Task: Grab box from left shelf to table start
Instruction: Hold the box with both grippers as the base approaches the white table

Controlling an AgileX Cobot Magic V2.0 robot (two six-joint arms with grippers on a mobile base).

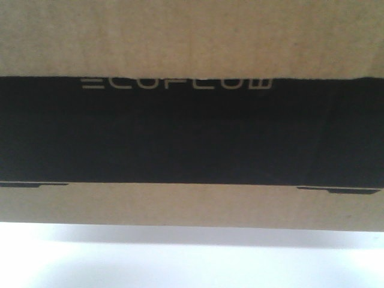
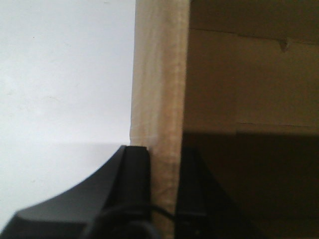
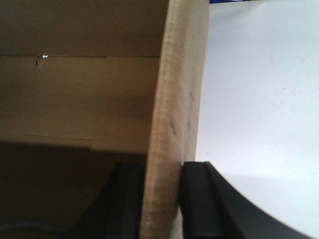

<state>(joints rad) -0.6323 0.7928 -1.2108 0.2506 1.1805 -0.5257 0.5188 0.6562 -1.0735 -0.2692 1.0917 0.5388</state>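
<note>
Above the table [image 1: 192, 258], both end effectors [image 2: 163, 194] [image 3: 162, 199] clamping box [image 1: 192, 36] walls

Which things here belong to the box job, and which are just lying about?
Part of the job:
box
table
left gripper, clamped on a box wall
right gripper, clamped on a box wall

Just lying about:
only a blue sliver at the right wrist view's top edge; cannot tell what it is

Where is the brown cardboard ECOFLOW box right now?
The brown corrugated cardboard box fills the front view just above the white table. In the wrist views the left claw and right claw each clamp an upright side wall.
</note>
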